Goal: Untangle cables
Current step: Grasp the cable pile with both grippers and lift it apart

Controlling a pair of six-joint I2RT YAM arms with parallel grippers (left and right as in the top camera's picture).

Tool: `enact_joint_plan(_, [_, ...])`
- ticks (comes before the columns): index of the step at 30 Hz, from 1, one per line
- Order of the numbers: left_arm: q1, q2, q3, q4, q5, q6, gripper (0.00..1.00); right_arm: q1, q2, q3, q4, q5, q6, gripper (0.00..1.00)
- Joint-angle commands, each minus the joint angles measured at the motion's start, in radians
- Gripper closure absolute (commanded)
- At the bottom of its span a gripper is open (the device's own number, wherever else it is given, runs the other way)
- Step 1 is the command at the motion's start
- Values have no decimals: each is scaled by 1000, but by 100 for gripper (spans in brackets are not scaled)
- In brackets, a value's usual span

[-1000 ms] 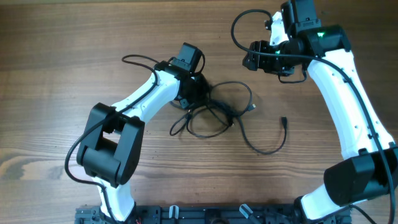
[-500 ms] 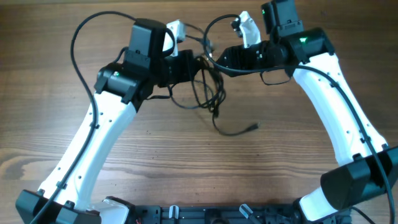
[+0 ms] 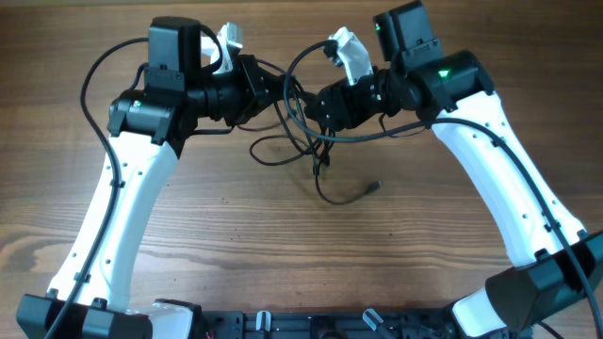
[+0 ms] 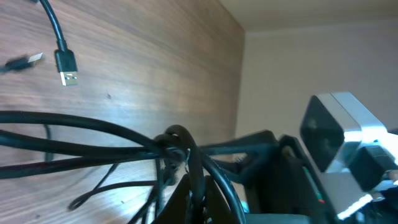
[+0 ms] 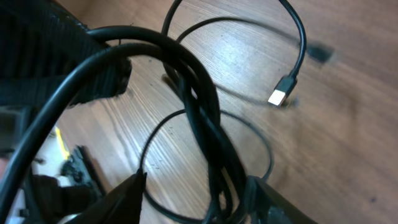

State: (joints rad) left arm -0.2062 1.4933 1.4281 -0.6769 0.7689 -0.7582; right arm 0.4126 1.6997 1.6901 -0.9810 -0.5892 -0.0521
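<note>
From overhead, both arms are reaching toward the middle of the far edge of the counter point(image 3: 452, 245). The left hand point(image 3: 271, 85) and the right hand point(image 3: 322, 102) are facing each other just apart, with the cables point(image 3: 294, 127) bunching between them. Loops are hanging below that bunch, and one strand is trailing toward the middle of the counter, ending in a small plug point(image 3: 375, 185). In the left wrist view, the fingers point(image 4: 183, 205) of the left hand are sitting close together at the bottom. They are seemingly pinching the cables point(image 4: 177, 143) where several strands are crossing in a knot. Taut strands are running off to the left, and a metal-tipped plug point(image 4: 68, 76) is showing against the wood. A white housing point(image 4: 345, 146) on the right arm is showing just beyond the knot. In the right wrist view, the fingers point(image 5: 124, 200) of the right hand are standing well apart. The thick bundle of cables point(image 5: 202, 112) is passing down between them, nearer the finger on the right of the picture. Whether either finger is pressing on the bundle I cannot tell. A thinner loop is curving behind the bundle over the wood. The same metal-tipped plug point(image 5: 281, 94) is showing toward the upper right, at the end of a strand arcing down from the top.
</note>
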Motion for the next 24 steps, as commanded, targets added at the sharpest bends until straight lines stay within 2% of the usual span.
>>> enact_joint_plan(1, [8, -22, 11, 9, 166, -14, 96, 5, -3, 17, 21, 105, -81, 50])
enact_joint_plan(3, [8, -22, 11, 18, 235, -14, 96, 5, -3, 17, 35, 118, -106, 54])
enact_joint_plan(5, [8, -22, 11, 24, 253, -23, 96, 5, -3, 17, 42, 118, -106, 65])
enact_joint_plan(7, [9, -22, 11, 42, 256, -40, 96, 5, -1, 17, 43, 118, -106, 70])
enact_joint_plan(8, [10, -22, 11, 58, 256, -43, 96, 5, 2, 17, 42, 118, -106, 76])
enact_joint_plan(9, [23, -22, 11, 65, 239, -43, 96, 5, 2, 17, 40, 118, -105, 90])
enact_joint_plan(10, [30, -22, 10, 62, 209, -42, 96, 5, 2, 17, 38, 119, -105, 96])
enact_joint_plan(11, [41, -22, 10, 52, 148, -35, 94, 5, 2, 17, 38, 119, -93, 96])
enact_joint_plan(12, [48, -22, 10, 20, 38, -35, 88, 4, 2, 17, 37, 141, -35, 96])
enact_joint_plan(13, [47, -21, 10, -4, -35, -34, 80, 4, 2, 17, 34, 156, 11, 96])
enact_joint_plan(14, [44, -21, 10, -32, -109, -29, 67, 5, 2, 17, 27, 155, 47, 96])
enact_joint_plan(17, [23, -6, 10, -64, -154, 74, 43, 7, 2, 17, 4, 156, 119, 96])
enact_joint_plan(20, [21, 23, 10, -99, -164, 161, 36, 7, 2, 17, -4, 163, 187, 96])
enact_joint_plan(22, [17, 62, 10, -100, -164, 235, 35, 10, 2, 17, -19, 154, 182, 96])
enact_joint_plan(24, [18, 87, 10, -103, -156, 235, 36, 10, 2, 17, -29, 155, 182, 96])
